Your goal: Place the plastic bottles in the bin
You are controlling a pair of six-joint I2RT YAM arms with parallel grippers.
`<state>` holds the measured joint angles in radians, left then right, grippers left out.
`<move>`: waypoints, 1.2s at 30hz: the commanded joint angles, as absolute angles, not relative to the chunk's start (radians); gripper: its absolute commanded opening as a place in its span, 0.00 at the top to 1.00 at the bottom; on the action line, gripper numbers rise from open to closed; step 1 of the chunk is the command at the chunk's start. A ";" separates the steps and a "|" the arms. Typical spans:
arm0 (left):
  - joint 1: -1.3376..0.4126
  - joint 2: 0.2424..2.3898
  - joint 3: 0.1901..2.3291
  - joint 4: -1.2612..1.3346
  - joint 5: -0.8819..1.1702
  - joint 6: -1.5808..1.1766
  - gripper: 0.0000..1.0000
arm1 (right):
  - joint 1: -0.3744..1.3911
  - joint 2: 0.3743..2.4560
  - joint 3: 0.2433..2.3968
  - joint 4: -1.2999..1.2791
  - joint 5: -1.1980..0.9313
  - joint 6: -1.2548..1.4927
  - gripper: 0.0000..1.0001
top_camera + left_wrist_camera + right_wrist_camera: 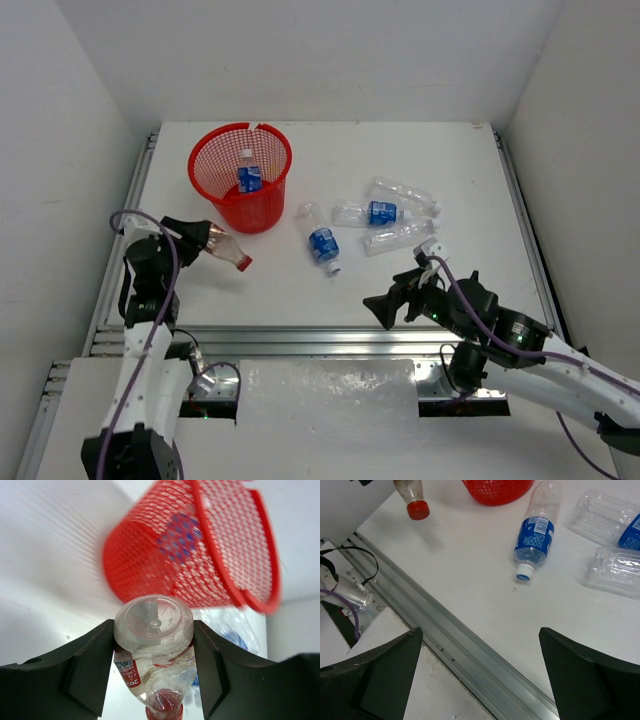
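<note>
My left gripper is shut on a red-labelled plastic bottle. It holds the bottle by its base, red cap pointing down and away, in front of the bin and above the table. The bin is a red mesh basket with a blue-labelled bottle inside. Another blue-labelled bottle lies on the table right of the bin. Three more bottles lie clustered further right. My right gripper hangs open over the table's front edge, holding nothing.
An aluminium rail runs along the table's near edge under my right gripper. White walls enclose the table on the left, back and right. A cable and motor sit below the rail at left.
</note>
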<state>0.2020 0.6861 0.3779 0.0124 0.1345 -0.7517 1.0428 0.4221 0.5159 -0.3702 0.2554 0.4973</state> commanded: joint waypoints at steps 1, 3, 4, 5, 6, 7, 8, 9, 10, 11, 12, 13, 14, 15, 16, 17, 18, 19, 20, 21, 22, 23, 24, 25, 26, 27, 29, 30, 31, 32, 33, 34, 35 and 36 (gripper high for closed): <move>0.157 0.559 0.361 -0.156 0.236 -0.687 1.00 | 1.045 0.414 0.535 -0.364 0.284 0.499 0.01; 0.051 0.511 0.379 -0.214 0.238 -0.707 1.00 | 1.043 0.416 0.554 -0.370 0.298 0.505 0.01; 0.022 0.500 0.400 -0.224 0.239 -0.715 1.00 | 1.043 0.417 0.560 -0.373 0.304 0.511 0.01; 0.020 0.482 0.413 -0.232 0.279 -0.721 1.00 | 1.045 0.422 0.566 -0.374 0.307 0.512 0.01; 0.020 0.474 0.451 -0.267 0.296 -0.722 1.00 | 1.043 0.428 0.580 -0.379 0.311 0.515 0.01; 0.018 0.465 0.472 -0.281 0.329 -0.723 1.00 | 1.045 0.431 0.586 -0.380 0.311 0.514 0.01; 0.018 0.445 0.500 -0.294 0.339 -0.718 1.00 | 1.045 0.433 0.597 -0.380 0.310 0.514 0.01; 0.018 0.437 0.567 -0.337 0.339 -0.713 1.00 | 1.043 0.437 0.603 -0.382 0.310 0.512 0.01; 0.020 0.433 0.602 -0.353 0.344 -0.707 1.00 | 1.043 0.439 0.606 -0.383 0.319 0.508 0.01; 0.020 0.433 0.644 -0.365 0.344 -0.690 1.00 | 1.043 0.442 0.617 -0.387 0.322 0.506 0.01; 0.020 0.443 0.725 -0.391 0.347 -0.678 1.00 | 1.045 0.448 0.621 -0.388 0.330 0.502 0.01; 0.020 0.457 0.764 -0.399 0.345 -0.669 1.00 | 1.043 0.451 0.626 -0.390 0.334 0.497 0.01; 0.020 0.503 0.803 -0.419 0.336 -0.652 1.00 | 1.045 0.456 0.636 -0.397 0.340 0.497 0.01; 0.020 0.529 0.866 -0.420 0.318 -0.643 1.00 | 1.045 0.460 0.641 -0.399 0.345 0.497 0.01; 0.020 0.557 0.893 -0.419 0.260 -0.638 1.00 | 1.043 0.468 0.644 -0.400 0.350 0.495 0.01; 0.020 0.619 0.949 -0.420 0.221 -0.629 1.00 | 1.045 0.468 0.649 -0.399 0.348 0.494 0.01; 0.020 0.659 0.983 -0.419 0.180 -0.626 1.00 | 1.043 0.469 0.650 -0.397 0.350 0.494 0.01; 0.021 0.740 1.012 -0.420 0.101 -0.621 1.00 | 1.045 0.474 0.652 -0.397 0.351 0.494 0.01; 0.021 0.779 1.044 -0.410 0.050 -0.621 1.00 | 1.045 0.477 0.660 -0.402 0.357 0.492 0.01; 0.020 0.820 1.093 -0.396 0.013 -0.623 1.00 | 1.045 0.479 0.663 -0.408 0.360 0.489 0.01; 0.020 0.901 1.118 -0.385 -0.062 -0.632 1.00 | 1.043 0.483 0.667 -0.413 0.367 0.488 0.01; 0.020 0.943 1.164 -0.352 -0.089 -0.635 1.00 | 1.043 0.485 0.673 -0.426 0.374 0.486 0.01; 0.020 0.986 1.181 -0.327 -0.104 -0.643 1.00 | 1.045 0.485 0.675 -0.431 0.376 0.486 0.01; 0.020 1.065 1.198 -0.305 -0.123 -0.647 1.00 | 1.045 0.482 0.675 -0.434 0.380 0.486 0.01; 0.020 1.101 1.231 -0.252 -0.124 -0.643 1.00 | 1.045 0.477 0.675 -0.440 0.383 0.486 0.01; 0.020 1.141 1.252 -0.235 -0.124 -0.641 1.00 | 1.043 0.474 0.675 -0.443 0.382 0.486 0.01; 0.020 1.247 1.317 -0.218 -0.164 -0.631 0.94 | 1.043 0.466 0.667 -0.448 0.383 0.488 0.01; 0.020 1.279 1.337 -0.216 -0.169 -0.624 0.90 | 1.045 0.466 0.666 -0.451 0.385 0.489 0.01; 0.020 1.334 1.356 -0.216 -0.184 -0.612 0.78 | 1.045 0.466 0.660 -0.451 0.385 0.488 0.01; 0.020 1.356 1.386 -0.212 -0.181 -0.608 0.69 | 1.045 0.466 0.657 -0.451 0.384 0.486 0.01; 0.020 1.377 1.403 -0.213 -0.169 -0.598 0.58 | 1.043 0.468 0.654 -0.449 0.387 0.485 0.01; 0.020 1.417 1.420 -0.219 -0.163 -0.597 0.37 | 1.045 0.472 0.649 -0.443 0.391 0.483 0.01; 0.020 1.433 1.455 -0.236 -0.149 -0.595 0.29 | 1.045 0.488 0.649 -0.439 0.393 0.476 0.01; 0.020 1.449 1.474 -0.251 -0.135 -0.592 0.19 | 1.045 0.501 0.647 -0.434 0.393 0.472 0.01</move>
<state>0.0200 1.4540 1.3628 -0.2974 -0.1341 -0.6147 1.0428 0.4755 0.6334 -0.4587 0.3676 0.4938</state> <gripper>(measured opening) 0.753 0.986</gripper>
